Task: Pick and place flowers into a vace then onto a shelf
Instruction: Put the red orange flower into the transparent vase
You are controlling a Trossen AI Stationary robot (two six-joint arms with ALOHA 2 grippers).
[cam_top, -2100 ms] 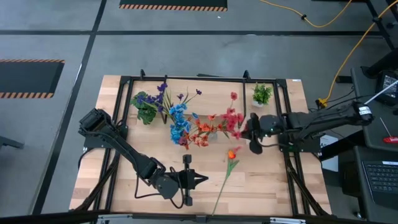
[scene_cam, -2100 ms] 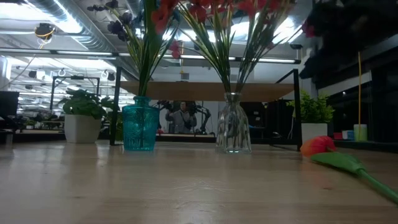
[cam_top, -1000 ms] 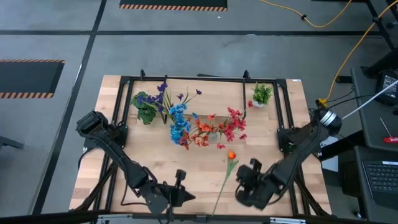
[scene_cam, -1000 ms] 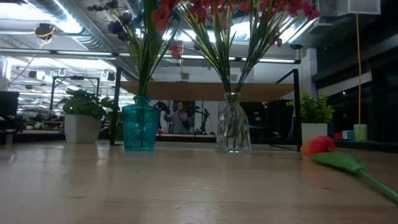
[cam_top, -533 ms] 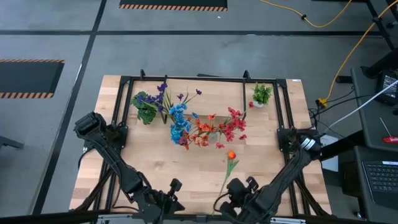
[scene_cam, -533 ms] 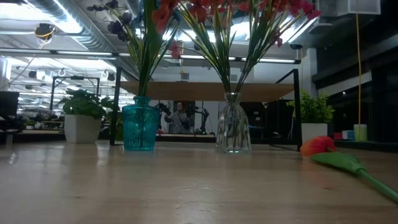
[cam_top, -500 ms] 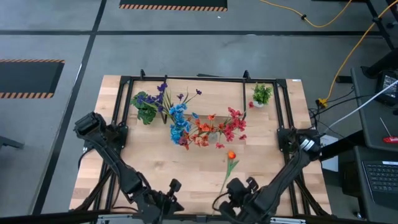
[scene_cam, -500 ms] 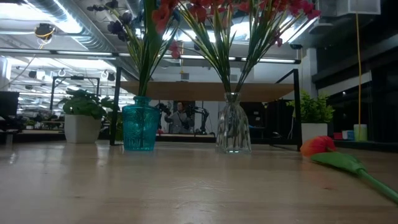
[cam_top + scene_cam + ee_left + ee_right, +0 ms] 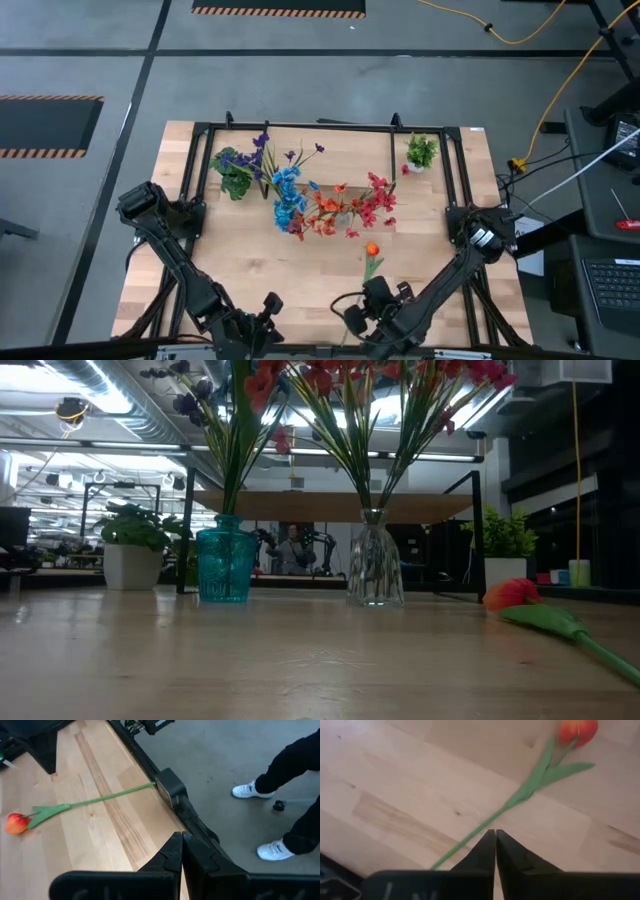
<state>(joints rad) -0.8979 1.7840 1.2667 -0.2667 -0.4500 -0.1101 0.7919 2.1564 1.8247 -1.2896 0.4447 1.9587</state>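
Observation:
One flower lies flat on the table: an orange bud (image 9: 371, 250) on a long green stem (image 9: 485, 824). My right gripper (image 9: 495, 834) hovers shut just above the stem's middle, clear of it; in the high view it (image 9: 352, 316) covers the stem's lower part. My left gripper (image 9: 181, 840) is shut and empty near the table's near edge, left of the flower (image 9: 75, 805). A teal vase (image 9: 224, 565) and a clear glass vase (image 9: 375, 570) hold the other flowers (image 9: 330, 205). The shelf (image 9: 330, 506) stands over the far part of the table.
Two potted plants stand at the far left (image 9: 235, 172) and far right (image 9: 421, 152). The stem's end reaches the black frame at the near edge (image 9: 170, 792). A person's legs in white shoes (image 9: 272, 851) stand on the floor beyond that edge.
My right gripper has swung toward the table's left and near edge, sinking and rolling its wrist, and now hangs over the orange flower's stem. My left gripper has slid toward the table's left along the near edge. The flower has not moved.

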